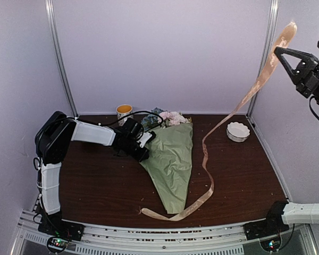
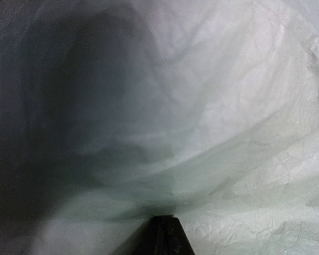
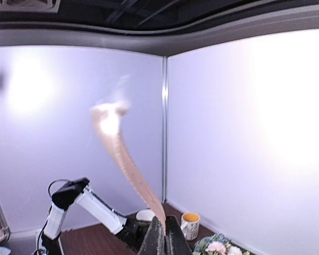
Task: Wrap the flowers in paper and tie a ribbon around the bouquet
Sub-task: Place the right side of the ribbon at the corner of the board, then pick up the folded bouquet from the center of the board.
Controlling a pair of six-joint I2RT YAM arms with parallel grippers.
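Two arms are in view. The left gripper (image 1: pixel 142 153) is clenched on the left edge of the sage-green paper cone bouquet (image 1: pixel 173 159), which lies on the dark brown wooden table (image 1: pixel 95 186) with its pink and white blooms (image 1: pixel 171 118) at the far end. The right gripper (image 1: pixel 277 49), raised high at the right, grasps the long beige-tan ribbon (image 1: pixel 244 101), which trails down to the table, loops right of the cone and ends just left of its near tip.

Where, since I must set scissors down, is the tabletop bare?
Front-left, between the left arm's base and the bouquet tip; front-right, between the ribbon and the table edge, nearer than the white dish. Crowded at the back: mug, blooms, left gripper.
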